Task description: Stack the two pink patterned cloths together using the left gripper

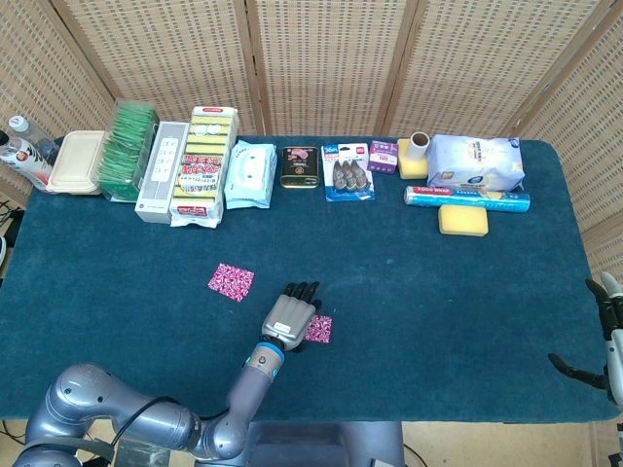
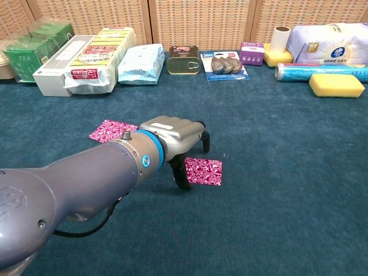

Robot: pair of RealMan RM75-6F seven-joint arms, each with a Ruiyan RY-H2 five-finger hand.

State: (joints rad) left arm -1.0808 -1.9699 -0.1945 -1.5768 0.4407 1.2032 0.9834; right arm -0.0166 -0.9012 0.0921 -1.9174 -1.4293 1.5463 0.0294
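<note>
Left hand (image 2: 175, 135) fingers curled down onto near cloth's (image 2: 202, 171) left edge; grip unclear. Far cloth (image 2: 110, 130) lies apart, flat. Right hand (image 1: 605, 331) at table (image 1: 467, 292) edge, fingers spread.

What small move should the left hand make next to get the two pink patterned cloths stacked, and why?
Probably close the left hand on the near pink cloth: its fingers arch over that cloth's left edge, which lies flat, apart from the other pink cloth.

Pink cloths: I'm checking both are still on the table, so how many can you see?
2. One pink cloth lies flat left of the robot hand; the other pink cloth lies partly under its fingers.
</note>
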